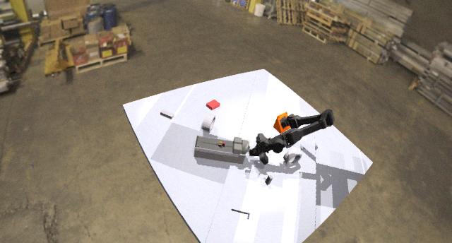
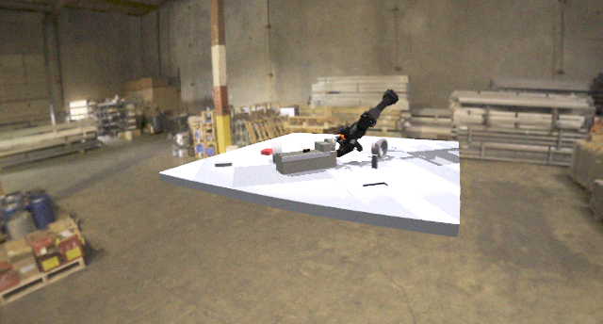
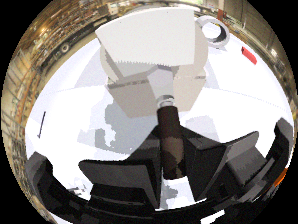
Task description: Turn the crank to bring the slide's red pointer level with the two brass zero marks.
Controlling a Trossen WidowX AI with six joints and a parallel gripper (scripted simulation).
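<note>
A grey box-shaped machine (image 1: pixel 219 150) lies on the white table (image 1: pixel 198 200), with a lighter grey block (image 1: pixel 241 145) at its right end. On the machine's flat top sits a small slide with a red pointer (image 1: pixel 221 143) roughly midway along the bed; yellowish specks sit right beside it, but whether the pointer lines up with the brass marks cannot be told at this size.

The black arm (image 1: pixel 307 124) reaches from its orange base (image 1: pixel 280 121) down toward the block end of the machine. Its fingers (image 1: pixel 255 152) are closed on the crank handle (image 3: pixel 170 137), which the wrist view shows as a dark brown cylinder running straight out from between the two dark fingers to a pale hub on the grey housing (image 3: pixel 154 63). In the exterior view the arm (image 2: pixel 372 117) slopes down to the machine's far end.

Scattered on the table are a red block (image 1: pixel 213 104), a pale grey cylinder (image 1: pixel 208 123) just behind the machine, a small grey bar (image 1: pixel 167 114) to the left, a grey ring (image 1: pixel 292 157) near the arm, a small dark piece (image 1: pixel 268 180) and a thin black L-shaped key (image 1: pixel 241 212) toward the front edge.
</note>
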